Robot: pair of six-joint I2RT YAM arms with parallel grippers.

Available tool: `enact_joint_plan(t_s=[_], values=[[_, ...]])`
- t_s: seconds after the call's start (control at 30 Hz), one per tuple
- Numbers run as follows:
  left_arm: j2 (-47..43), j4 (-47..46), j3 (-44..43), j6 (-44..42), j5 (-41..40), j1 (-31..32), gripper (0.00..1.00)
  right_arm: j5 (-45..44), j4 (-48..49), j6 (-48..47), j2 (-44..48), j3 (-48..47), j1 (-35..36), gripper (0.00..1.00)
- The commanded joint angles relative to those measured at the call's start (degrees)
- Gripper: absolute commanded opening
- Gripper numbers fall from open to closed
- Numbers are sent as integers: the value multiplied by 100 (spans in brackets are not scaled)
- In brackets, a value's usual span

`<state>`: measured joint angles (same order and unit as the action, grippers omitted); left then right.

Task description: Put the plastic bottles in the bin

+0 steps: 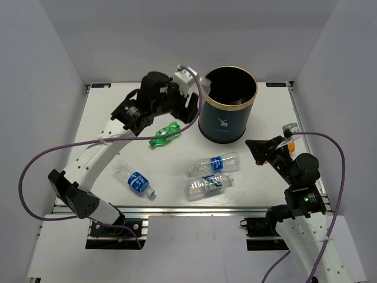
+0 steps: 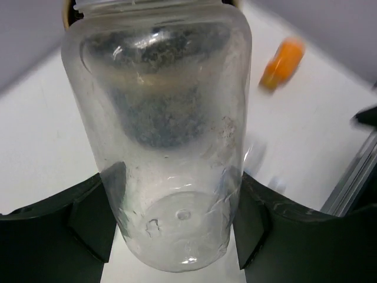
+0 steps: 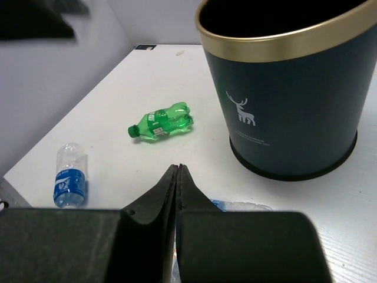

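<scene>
My left gripper (image 1: 190,95) is shut on a clear plastic bottle (image 1: 191,81), held at the left rim of the dark bin (image 1: 227,127). In the left wrist view the fingers (image 2: 91,227) clamp the bottle's base (image 2: 168,153), with the bin's dark inside showing through it. A green bottle (image 1: 165,134) lies left of the bin. Two clear blue-label bottles (image 1: 213,163) (image 1: 207,184) lie in front of it, and a third (image 1: 134,178) at front left. An orange bottle (image 1: 288,142) lies by the right arm. My right gripper (image 1: 252,147) is shut and empty, raised, right of the bin.
The right wrist view shows the bin (image 3: 288,100) close ahead on the right, the green bottle (image 3: 162,122) beyond the shut fingertips (image 3: 178,171), and one clear bottle (image 3: 70,175) at far left. White walls enclose the table on three sides.
</scene>
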<state>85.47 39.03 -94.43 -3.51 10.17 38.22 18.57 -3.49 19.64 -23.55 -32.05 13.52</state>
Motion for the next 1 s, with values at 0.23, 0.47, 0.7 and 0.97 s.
enact_joint_plan(t_s=[0.23, 0.47, 0.7, 0.97], values=[[1629, -2845, -1418, 1018, 459, 169, 0, -266, 252, 207, 70, 199, -7, 0], [3352, -3129, -3009, 905, -102, 406, 9, -161, 270, 216, -36, 305, -16, 7], [3591, -3042, -3310, 659, -1156, 529, 95, 50, 444, 146, -167, 323, -16, 45], [2381, -2769, -2827, 386, -1220, 634, 100, 357, 620, -161, -273, 401, -33, 90]])
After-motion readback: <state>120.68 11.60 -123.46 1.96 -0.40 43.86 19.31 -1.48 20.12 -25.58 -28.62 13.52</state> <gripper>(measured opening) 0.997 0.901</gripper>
